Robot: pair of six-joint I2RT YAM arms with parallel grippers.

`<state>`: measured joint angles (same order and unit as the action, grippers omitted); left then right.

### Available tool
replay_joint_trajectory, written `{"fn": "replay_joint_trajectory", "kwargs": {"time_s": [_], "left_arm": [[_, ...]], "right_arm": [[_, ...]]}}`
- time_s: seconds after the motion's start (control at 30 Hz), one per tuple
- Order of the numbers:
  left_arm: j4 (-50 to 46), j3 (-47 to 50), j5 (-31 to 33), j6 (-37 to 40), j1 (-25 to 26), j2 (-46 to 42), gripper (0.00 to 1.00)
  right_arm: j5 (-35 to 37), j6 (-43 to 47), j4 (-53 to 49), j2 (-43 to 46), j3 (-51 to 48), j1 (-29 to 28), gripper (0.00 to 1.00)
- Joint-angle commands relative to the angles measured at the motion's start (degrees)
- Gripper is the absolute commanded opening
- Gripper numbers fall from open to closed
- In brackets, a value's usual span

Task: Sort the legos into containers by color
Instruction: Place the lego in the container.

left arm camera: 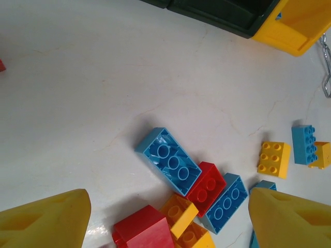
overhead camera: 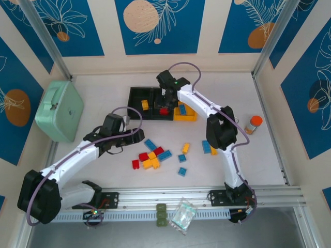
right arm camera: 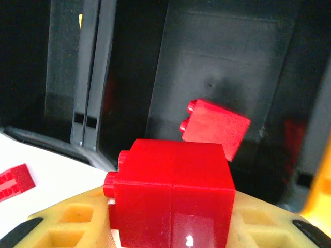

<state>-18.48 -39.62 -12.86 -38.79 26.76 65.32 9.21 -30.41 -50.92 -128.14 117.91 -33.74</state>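
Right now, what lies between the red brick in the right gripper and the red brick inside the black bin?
Nothing: in the right wrist view, the held red brick overlaps the lying red brick.

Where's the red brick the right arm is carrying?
Right wrist view: the held red brick is clamped in the right gripper over the middle black bin, above another red brick lying inside.

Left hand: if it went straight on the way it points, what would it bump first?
Probably the lego pile: the open left hand points at it, with a red brick and a yellow brick nearest between its fingers. Which comes first is unclear.
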Motion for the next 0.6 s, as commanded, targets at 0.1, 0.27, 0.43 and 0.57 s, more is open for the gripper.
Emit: {"fn": "replay_joint_trajectory", "kwargs": {"time_s": [0.1, 0.27, 0.43, 0.57], "left_arm": [[-2.86, 1.07, 2.05, -0.26, 0.1, -2.59, 0.8], [-3.17, 1.73, 2.25, -0.43, 0.04, -3.44, 0.8], [-2.55, 1.64, 2.14, -0.59, 0.04, -3.33, 0.8], [-2.05, 1.38, 1.61, -0.71, 0.04, -2.75, 0.8]], "right_arm": [[-3.23, -0.24, -5.3, -7.35, 10.43, 0.4, 0.37], [-3.1, -0.87, -5.86, -9.26, 13.14, 0.43, 0.47], [-2.19, -0.5, -5.86, -7.27, 13.01, 0.16, 0.55], [-1.2, 0.17, -4.98, -3.49, 10.94, -0.01, 0.6]]}}
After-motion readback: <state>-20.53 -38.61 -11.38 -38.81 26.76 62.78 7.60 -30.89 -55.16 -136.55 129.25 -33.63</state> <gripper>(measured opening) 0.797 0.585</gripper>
